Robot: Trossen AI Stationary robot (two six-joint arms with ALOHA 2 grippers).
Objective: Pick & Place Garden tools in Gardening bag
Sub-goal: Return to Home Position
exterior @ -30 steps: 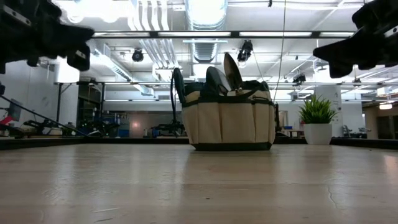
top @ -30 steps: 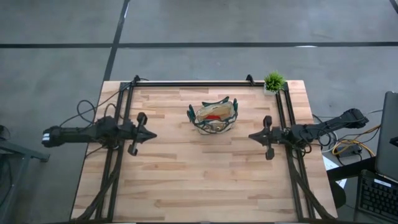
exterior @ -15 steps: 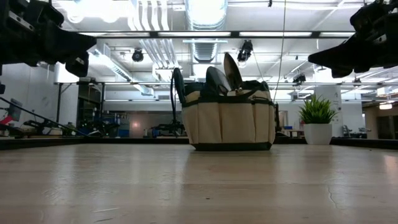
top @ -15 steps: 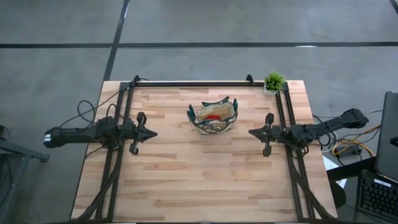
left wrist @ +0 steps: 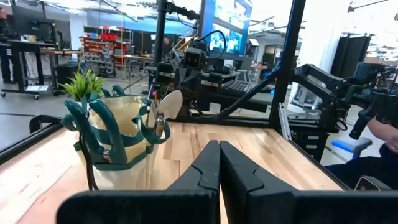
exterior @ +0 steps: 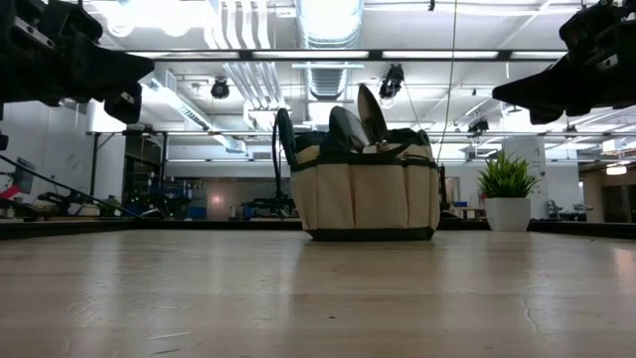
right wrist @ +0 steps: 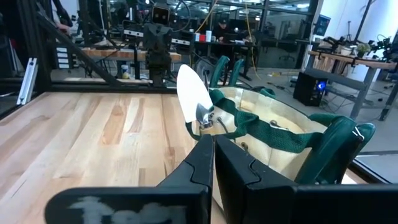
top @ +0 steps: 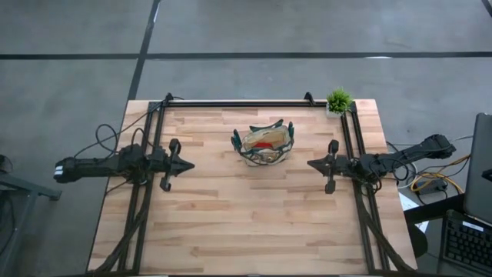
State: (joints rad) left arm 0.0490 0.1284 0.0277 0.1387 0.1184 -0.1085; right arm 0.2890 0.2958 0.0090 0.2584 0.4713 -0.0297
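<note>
Wood table w/ bag on it, trowel blade sticking up out of bag. Left fingers closed, empty, well left of bag; right fingers closed, empty, well right of bag.

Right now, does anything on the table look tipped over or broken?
Nothing stands out. The gardening bag stands upright mid-table with the trowel blade poking out, the little plant is upright in its corner, and the left claw and right claw hang shut on either side.
</note>
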